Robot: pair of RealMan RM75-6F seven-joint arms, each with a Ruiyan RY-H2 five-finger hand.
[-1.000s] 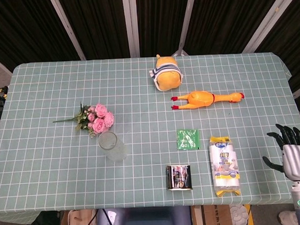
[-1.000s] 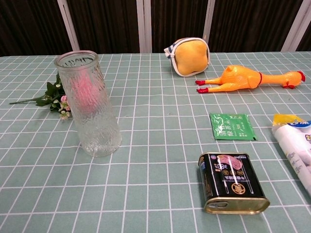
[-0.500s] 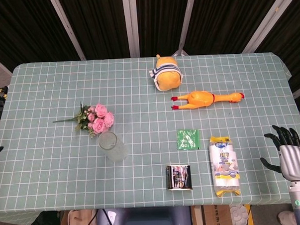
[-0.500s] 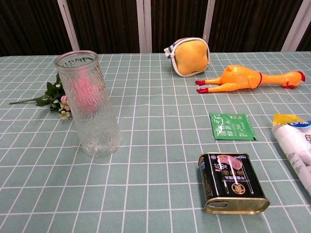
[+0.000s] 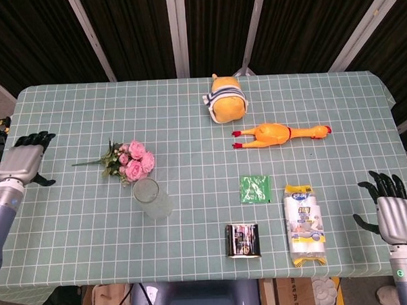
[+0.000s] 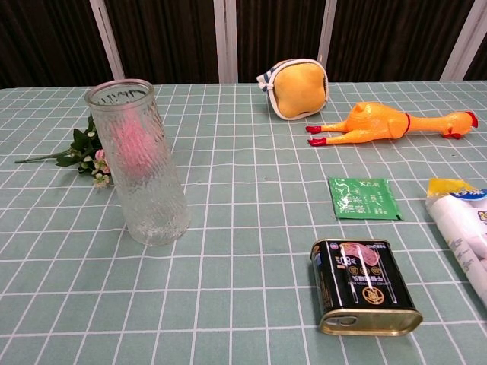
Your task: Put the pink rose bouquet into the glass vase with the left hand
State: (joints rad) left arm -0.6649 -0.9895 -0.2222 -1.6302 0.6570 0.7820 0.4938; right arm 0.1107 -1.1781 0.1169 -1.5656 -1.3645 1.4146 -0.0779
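The pink rose bouquet (image 5: 131, 160) lies flat on the checked tablecloth at the left, its stem pointing left; in the chest view its leaves (image 6: 82, 155) show behind the vase, the blooms blurred through the glass. The glass vase (image 5: 151, 198) (image 6: 140, 163) stands upright just in front of the bouquet. My left hand (image 5: 25, 160) hovers over the table's left edge, empty, fingers loosely curved, well left of the stem. My right hand (image 5: 392, 208) hangs off the table's right edge, fingers spread and empty. Neither hand shows in the chest view.
A yellow plush toy (image 5: 227, 102) sits at the back centre, with a rubber chicken (image 5: 278, 133) to its right. A green sachet (image 5: 255, 189), a dark tin can (image 5: 242, 240) and a white-yellow packet (image 5: 305, 224) lie front right.
My left hand has come into the head view at the table's left edge, moving toward the bouquet. The right hand has sunk a little lower at the right edge.
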